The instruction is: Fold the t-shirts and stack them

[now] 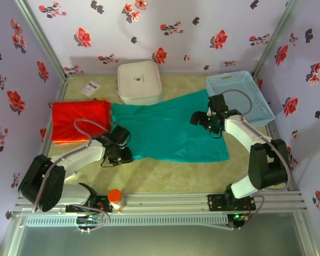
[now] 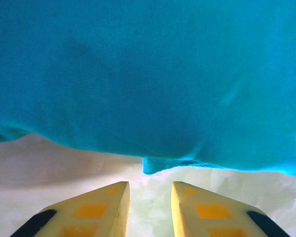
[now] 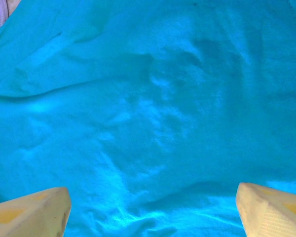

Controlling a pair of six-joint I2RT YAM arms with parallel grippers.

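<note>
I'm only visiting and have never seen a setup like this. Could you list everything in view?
teal t-shirt: one, teal-green, spread out mid-table
red t-shirt: one, bright red, left side, beside the teal one
box: one, white, at the back wall
basket: one, light blue, back right corner
card: one, white, back left
capped container: one, orange cap, near edge by the left arm's base
table: one, cream covering
walls: lilac with red flowers, around the table
arms: two, black and white, bolted at the near edge
left fingers: two, yellow, slightly apart, at the teal t-shirt's near edge
right fingers: two, pale yellow, wide apart over the teal t-shirt
</note>
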